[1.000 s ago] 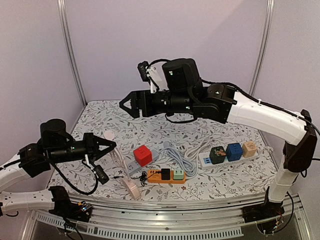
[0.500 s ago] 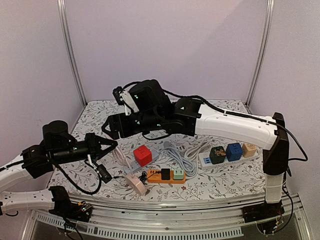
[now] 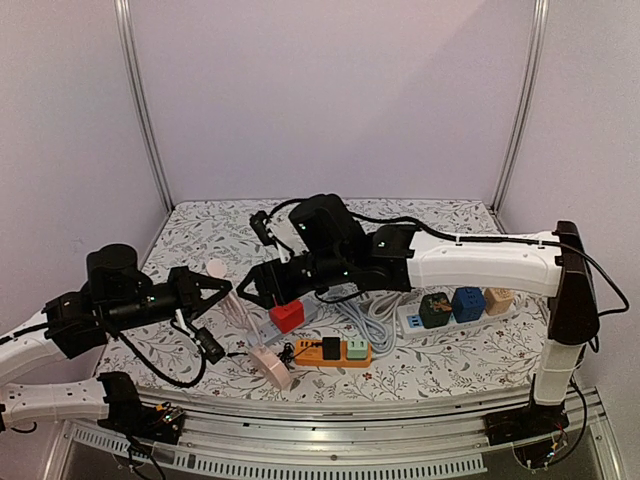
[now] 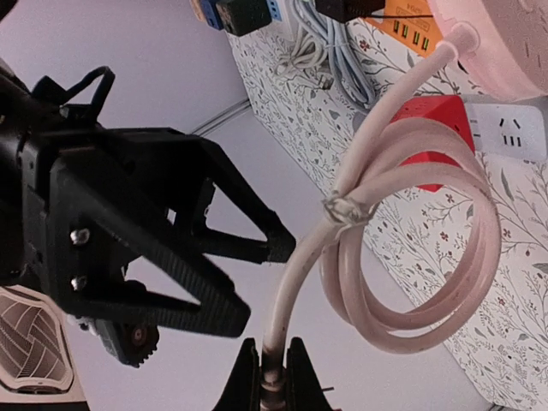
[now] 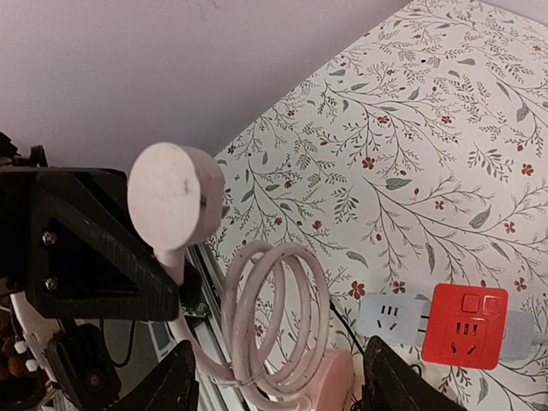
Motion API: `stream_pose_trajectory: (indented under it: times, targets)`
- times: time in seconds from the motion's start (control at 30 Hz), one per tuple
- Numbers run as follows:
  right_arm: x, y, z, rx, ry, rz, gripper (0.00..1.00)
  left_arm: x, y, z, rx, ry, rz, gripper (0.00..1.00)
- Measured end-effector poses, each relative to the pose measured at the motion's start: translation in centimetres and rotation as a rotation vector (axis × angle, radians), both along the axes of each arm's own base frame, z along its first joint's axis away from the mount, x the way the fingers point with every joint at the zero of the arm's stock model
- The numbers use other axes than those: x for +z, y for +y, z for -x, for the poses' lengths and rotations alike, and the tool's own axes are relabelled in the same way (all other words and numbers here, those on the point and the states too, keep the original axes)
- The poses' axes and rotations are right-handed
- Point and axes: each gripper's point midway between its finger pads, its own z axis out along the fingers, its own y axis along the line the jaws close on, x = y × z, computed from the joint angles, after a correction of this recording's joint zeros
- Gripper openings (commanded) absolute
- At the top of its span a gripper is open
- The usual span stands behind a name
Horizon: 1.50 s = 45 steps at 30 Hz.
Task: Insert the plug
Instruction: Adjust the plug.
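Observation:
My left gripper is shut on the neck of the round pink plug, which it holds above the table. In the left wrist view the jaws pinch the ribbed end of the pink cable. The cable hangs in a coil down to a pink power strip. My right gripper is open, close to the left gripper's tips. In the right wrist view its fingers stand either side of the coil, apart from it, with the plug at upper left.
A red cube adapter sits in a grey-white strip. An orange strip holds black and green adapters. A white strip at right carries dark green, blue and beige cubes. Grey cable is bundled mid-table.
The right arm has swung down and left from high above the table to the coil beside the left gripper, and its jaws have narrowed. The left gripper has kept hold of the plug.

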Motion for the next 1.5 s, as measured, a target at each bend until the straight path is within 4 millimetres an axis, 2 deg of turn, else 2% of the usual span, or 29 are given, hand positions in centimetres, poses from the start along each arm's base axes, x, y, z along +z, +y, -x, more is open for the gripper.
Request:
stream_pose_trajectory:
  times: [0.07, 0.17, 0.33, 0.47, 0.63, 0.83, 0.93, 1.07, 1.1, 1.17, 1.3, 1.33, 1.37, 1.4, 1.43, 1.5]
  targets:
    - [-1.5, -1.5, 0.4, 0.020, -0.020, 0.028, 0.65, 0.1, 0.1, -0.1, 0.006, -0.006, 0.002, 0.00]
    - [-1.2, -2.0, 0.6, 0.044, -0.071, 0.013, 0.64, 0.3, 0.1, -0.2, 0.012, -0.012, 0.006, 0.00]
    - [1.1, -0.8, 0.9, 0.086, -0.159, -0.061, 0.63, 0.4, 0.4, -0.6, 0.039, -0.021, 0.003, 0.00]
    - [1.7, -0.1, 1.7, 0.129, -0.215, -0.080, 0.61, 0.6, 0.6, -1.0, 0.063, -0.033, 0.005, 0.00]
    - [1.5, 1.2, 2.0, 0.153, -0.246, -0.085, 0.55, 0.6, 0.8, -1.3, 0.082, -0.044, 0.009, 0.00]
    - [-0.8, 2.1, 1.6, 0.156, -0.244, -0.049, 0.49, 0.7, 0.8, -1.4, 0.089, -0.050, 0.014, 0.00]
    - [-1.2, 2.1, 1.6, 0.158, -0.250, -0.040, 0.38, 0.6, 0.8, -1.5, 0.094, -0.051, 0.014, 0.00]
    - [-1.2, 2.1, 1.3, 0.147, -0.261, -0.034, 0.08, 0.5, 0.8, -1.6, 0.098, -0.056, 0.017, 0.00]
    - [-1.3, 2.1, 1.2, 0.146, -0.264, -0.032, 0.03, 0.5, 0.8, -1.6, 0.100, -0.056, 0.018, 0.00]
    - [-1.3, 2.4, 1.2, 0.150, -0.264, -0.035, 0.00, 0.3, 1.0, -1.8, 0.111, -0.058, 0.013, 0.00]
    - [-1.5, 2.5, 1.2, 0.146, -0.270, -0.029, 0.00, 0.2, 1.0, -2.0, 0.123, -0.057, 0.005, 0.00]
    - [-1.5, 2.5, 1.1, 0.146, -0.272, -0.029, 0.00, 0.2, 1.1, -2.1, 0.127, -0.058, 0.004, 0.03]
    - [-1.5, 2.5, 1.1, 0.146, -0.274, -0.028, 0.00, 0.2, 1.1, -2.1, 0.131, -0.059, 0.003, 0.22]
    - [-1.5, 2.5, 1.1, 0.146, -0.275, -0.027, 0.00, 0.2, 1.1, -2.2, 0.134, -0.060, 0.003, 0.48]
    - [-1.5, 2.5, 1.1, 0.147, -0.277, -0.027, 0.00, 0.2, 1.2, -2.3, 0.138, -0.063, 0.000, 0.67]
    - [-1.5, 2.4, 1.1, 0.154, -0.276, -0.027, 0.00, 0.3, 1.3, -2.4, 0.147, -0.070, 0.002, 0.86]
